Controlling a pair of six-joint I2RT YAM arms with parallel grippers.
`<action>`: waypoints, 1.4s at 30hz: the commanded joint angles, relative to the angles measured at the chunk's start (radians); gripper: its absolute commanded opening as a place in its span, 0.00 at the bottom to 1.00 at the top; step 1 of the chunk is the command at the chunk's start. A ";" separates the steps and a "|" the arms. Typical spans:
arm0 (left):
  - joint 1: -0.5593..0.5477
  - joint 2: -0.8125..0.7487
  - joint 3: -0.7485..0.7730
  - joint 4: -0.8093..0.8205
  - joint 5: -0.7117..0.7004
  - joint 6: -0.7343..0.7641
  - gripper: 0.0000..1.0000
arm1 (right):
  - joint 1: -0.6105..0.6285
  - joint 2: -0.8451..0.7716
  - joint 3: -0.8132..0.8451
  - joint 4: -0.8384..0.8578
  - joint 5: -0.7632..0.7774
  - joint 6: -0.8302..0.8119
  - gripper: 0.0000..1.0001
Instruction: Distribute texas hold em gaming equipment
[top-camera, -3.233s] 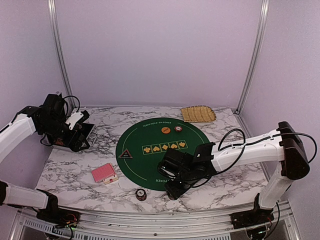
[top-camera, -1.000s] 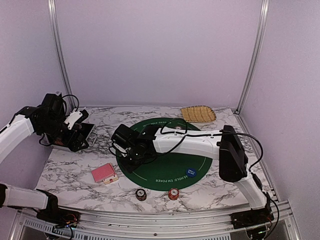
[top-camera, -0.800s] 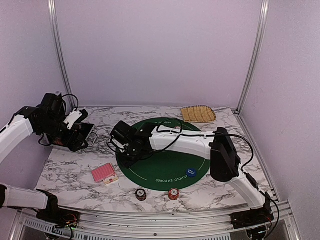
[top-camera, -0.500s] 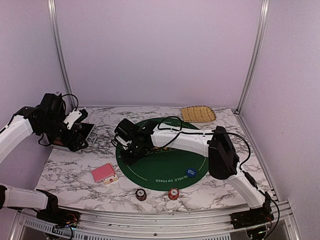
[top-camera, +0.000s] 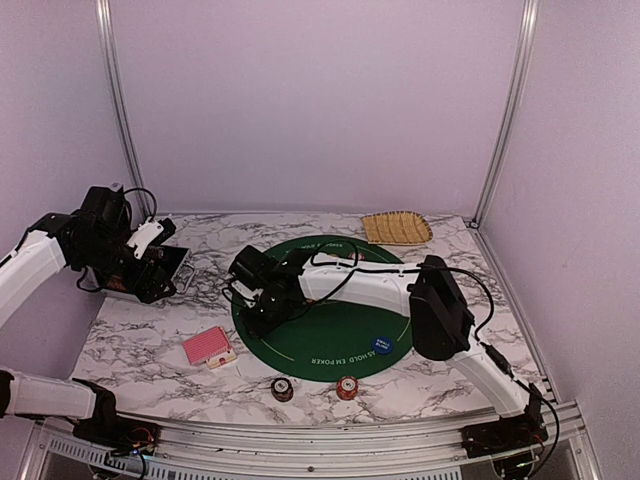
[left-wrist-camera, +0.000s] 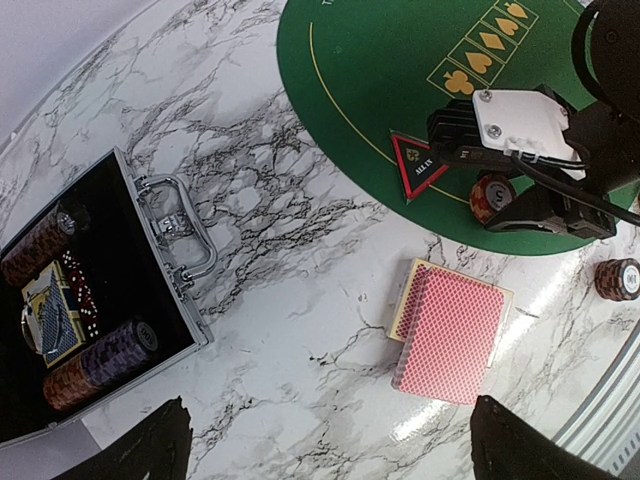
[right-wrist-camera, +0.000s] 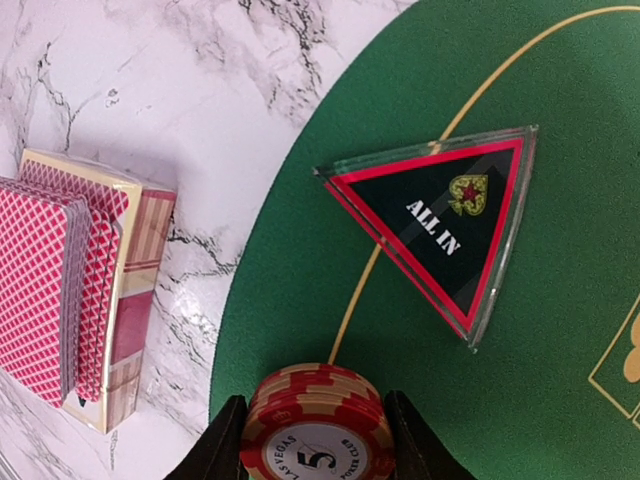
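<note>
A red chip stack (right-wrist-camera: 316, 432) is being gripped by the right hand (right-wrist-camera: 315, 402) at the edge of the mat (right-wrist-camera: 400, 320), beside the triangle (right-wrist-camera: 440, 225); the left hand (left-wrist-camera: 335, 455) is being held wide open, empty.

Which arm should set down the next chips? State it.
Right. The right gripper holds red chips at the mat's edge; the left gripper hangs open, off by the case.

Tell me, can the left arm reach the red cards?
Probably yes. The cards lie bare on the table with nothing on top. The left gripper is open by the case. The right gripper, closed on chips, is on the mat's edge, apart from the cards.
</note>
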 joint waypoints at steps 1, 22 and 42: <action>0.000 -0.003 0.012 -0.022 -0.003 0.010 0.99 | 0.003 0.023 0.004 0.022 -0.001 -0.002 0.46; 0.000 -0.015 0.018 -0.023 -0.007 0.012 0.99 | 0.000 -0.141 -0.011 0.006 0.075 -0.006 0.67; -0.001 -0.013 0.032 -0.038 0.006 0.021 0.99 | 0.098 -0.830 -0.890 -0.032 0.100 0.148 0.97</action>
